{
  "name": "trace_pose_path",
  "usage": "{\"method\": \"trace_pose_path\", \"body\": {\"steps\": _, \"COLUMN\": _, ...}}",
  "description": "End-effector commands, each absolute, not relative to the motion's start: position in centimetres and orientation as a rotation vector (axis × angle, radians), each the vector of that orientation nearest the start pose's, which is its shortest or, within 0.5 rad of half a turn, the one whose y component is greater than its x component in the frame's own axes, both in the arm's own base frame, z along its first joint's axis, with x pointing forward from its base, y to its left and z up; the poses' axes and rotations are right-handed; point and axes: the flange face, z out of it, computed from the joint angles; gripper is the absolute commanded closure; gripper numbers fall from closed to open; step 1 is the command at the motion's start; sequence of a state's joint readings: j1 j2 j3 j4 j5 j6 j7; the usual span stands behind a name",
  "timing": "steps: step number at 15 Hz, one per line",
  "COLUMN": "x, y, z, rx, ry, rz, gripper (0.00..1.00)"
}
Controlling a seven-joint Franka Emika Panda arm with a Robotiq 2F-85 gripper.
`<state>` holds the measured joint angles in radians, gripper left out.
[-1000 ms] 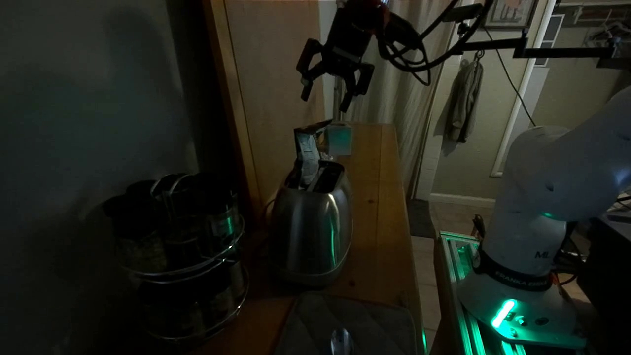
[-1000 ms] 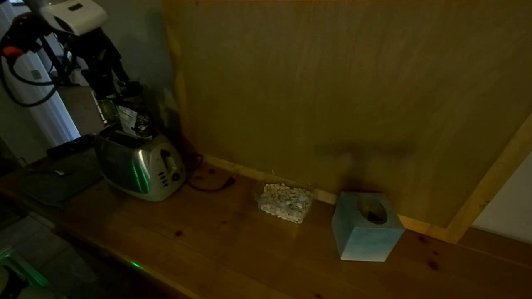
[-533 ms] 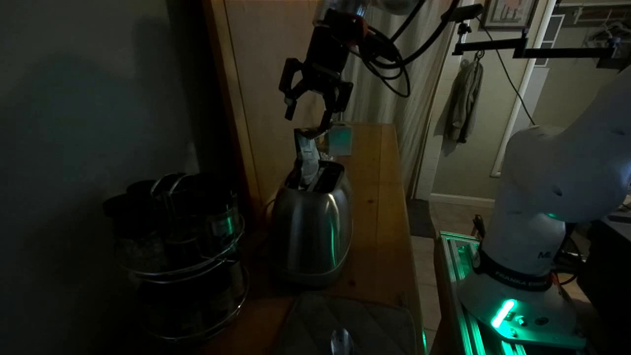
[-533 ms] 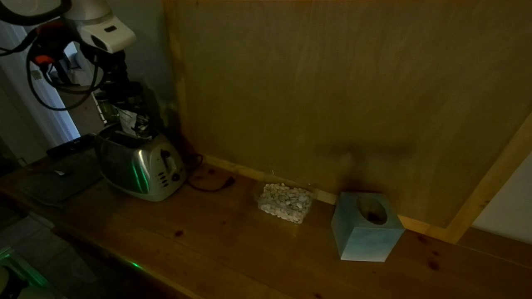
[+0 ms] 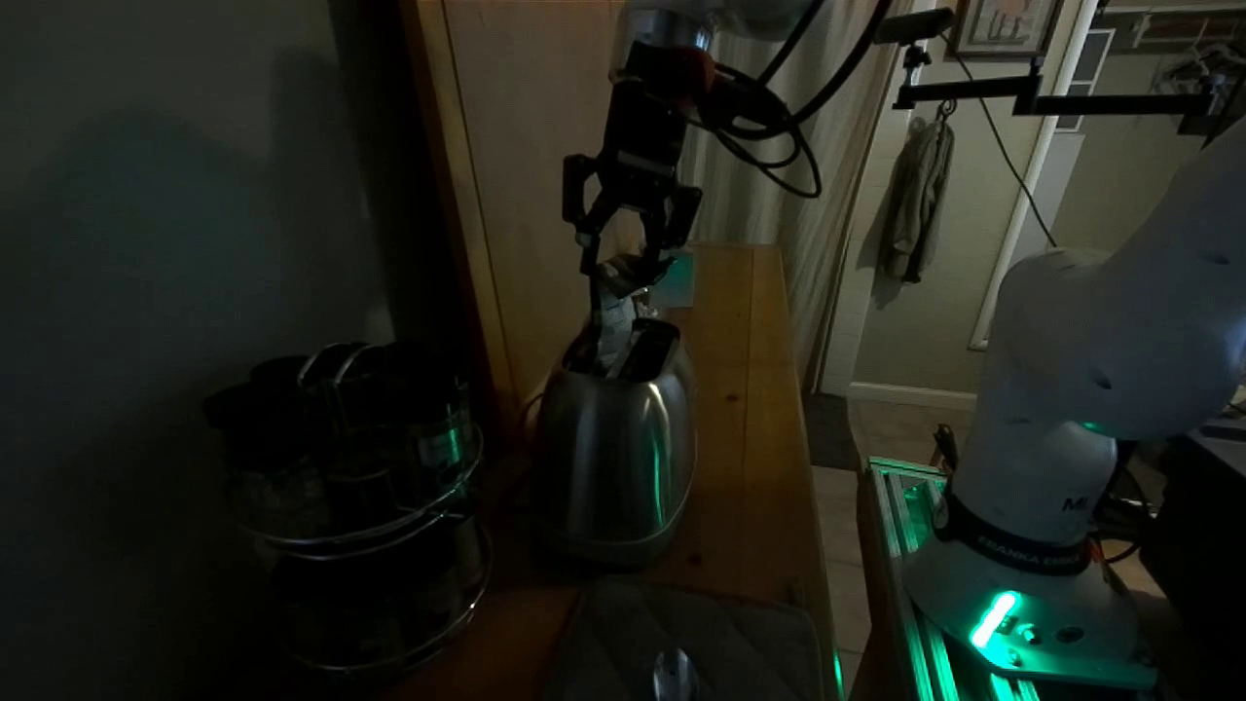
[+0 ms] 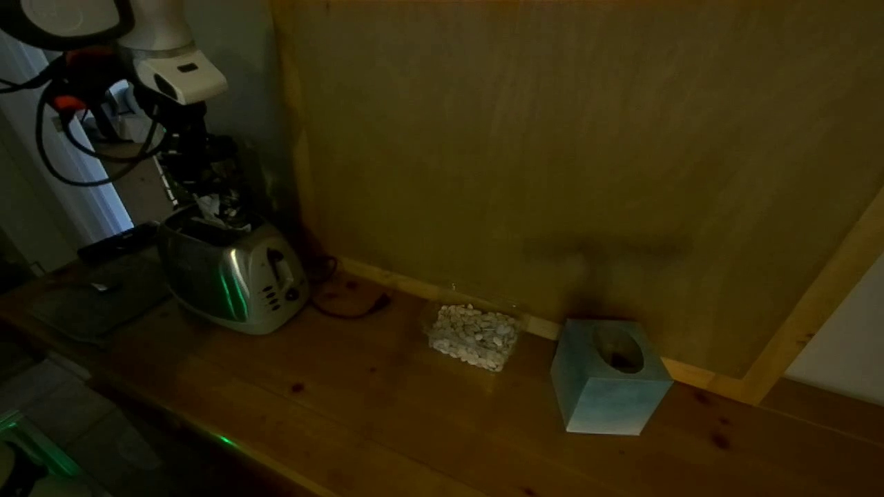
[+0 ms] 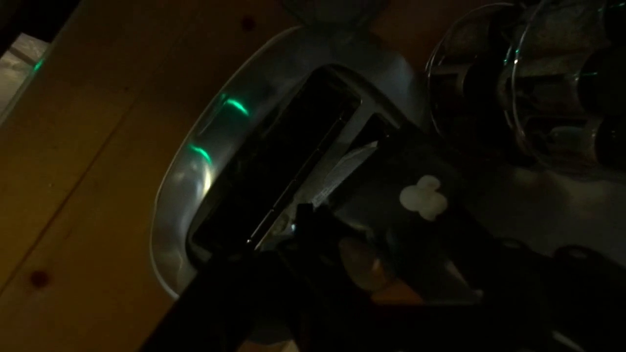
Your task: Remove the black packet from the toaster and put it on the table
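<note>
The black packet point(image 5: 614, 326) stands upright in a slot of the shiny toaster point(image 5: 615, 458), its upper part sticking out and its lower part hidden. It also shows in an exterior view point(image 6: 209, 207) and, dark with a pale blotch, in the wrist view point(image 7: 386, 178). My gripper point(image 5: 618, 271) is above the toaster, pointing down, with its fingers apart on either side of the packet's folded top. Finger contact is too dark to tell. In the wrist view the toaster point(image 7: 171, 230) lies below. The toaster stands on the wooden table point(image 5: 745, 419).
A round spice rack point(image 5: 360, 526) stands close beside the toaster near the wall. A grey quilted mat point(image 5: 720, 633) with a spoon point(image 5: 674, 672) lies at the toaster's end. A clear container of pale pieces point(image 6: 474, 338) and a teal box point(image 6: 608, 386) stand along the wooden panel point(image 6: 552, 172).
My gripper has come down onto the packet's top, and its fingers look slightly closer together. The packet's top has bent and shifted a little. The toaster has not moved.
</note>
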<state>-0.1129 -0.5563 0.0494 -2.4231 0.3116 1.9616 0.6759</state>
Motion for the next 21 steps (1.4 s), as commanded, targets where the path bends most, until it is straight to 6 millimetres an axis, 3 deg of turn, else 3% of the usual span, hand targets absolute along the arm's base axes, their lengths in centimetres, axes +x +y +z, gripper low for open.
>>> {"method": "trace_pose_path", "body": {"steps": 1, "x": 39.5, "y": 0.2, "z": 51.6, "rx": -2.595, "ry": 1.263, "rz": 0.059, "gripper": 0.53}}
{"method": "trace_pose_path", "body": {"steps": 3, "x": 39.3, "y": 0.3, "z": 51.6, "rx": -2.586, "ry": 1.281, "rz": 0.071, "gripper": 0.59}}
{"method": "trace_pose_path", "body": {"steps": 7, "x": 38.4, "y": 0.5, "z": 52.0, "rx": -2.589, "ry": 1.319, "rz": 0.055, "gripper": 0.9}}
{"method": "trace_pose_path", "body": {"steps": 9, "x": 37.9, "y": 0.8, "z": 52.4, "rx": -2.597, "ry": 1.341, "rz": 0.03, "gripper": 0.99}}
{"method": "trace_pose_path", "body": {"steps": 16, "x": 35.1, "y": 3.0, "z": 55.7, "rx": -2.678, "ry": 1.433, "rz": -0.132, "gripper": 1.0}}
{"method": "trace_pose_path", "body": {"steps": 21, "x": 33.3, "y": 1.7, "z": 58.0, "rx": -2.71, "ry": 1.532, "rz": -0.267, "gripper": 1.0}}
